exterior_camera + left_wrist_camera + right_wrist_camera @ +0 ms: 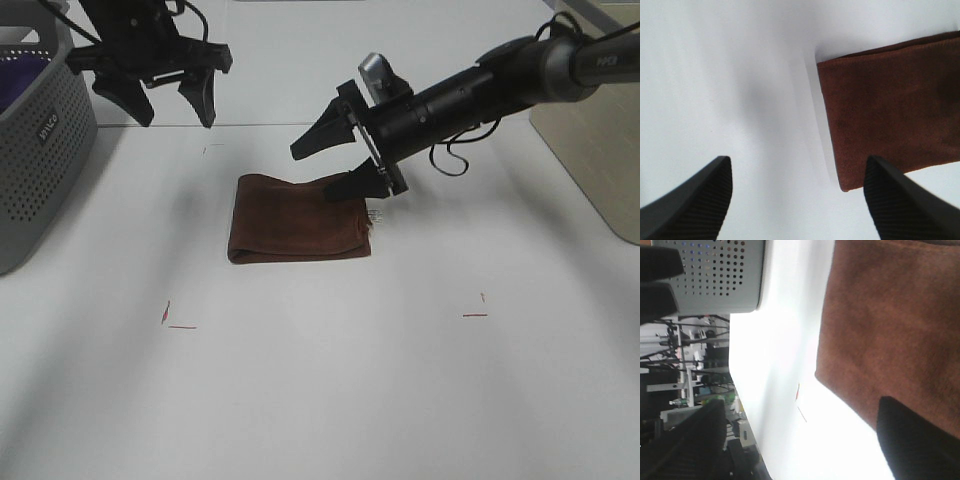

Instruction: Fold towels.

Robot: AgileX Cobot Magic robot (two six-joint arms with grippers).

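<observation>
The towel (298, 231) lay near the middle of the white worktop (330, 390), already doubled into a compact brown rectangle, with a rounded fold along its near side and layered edges at its right-hand end, where a small pale fringe or tag seemed to show. The right claw (335, 158) was spread wide and grasped nothing; its lower finger (352, 186) sat at or just over the towel's far right corner, though the exterior view could not settle whether it touched the cloth, while the upper finger stood well clear above. From the right wrist camera the towel (890, 325) filled much of the frame, with one dark finger (917, 440) in front of it. The left claw (165, 92) hung released too, raised near the far left of the worktop beside the grey perforated basket (45, 130), with no cloth between its fingers (695, 200); its wrist camera looked down on the towel's left end (890, 110) lying flat and square. Judging by the tidy shape, the folding looked well advanced, perhaps on its last fold or just finished. If another fold was wanted, the next move would call for the right claw to pinch every layer at that corner, the left to take the matching corner, and both to carry the edge across evenly without dragging the bundle.
</observation>
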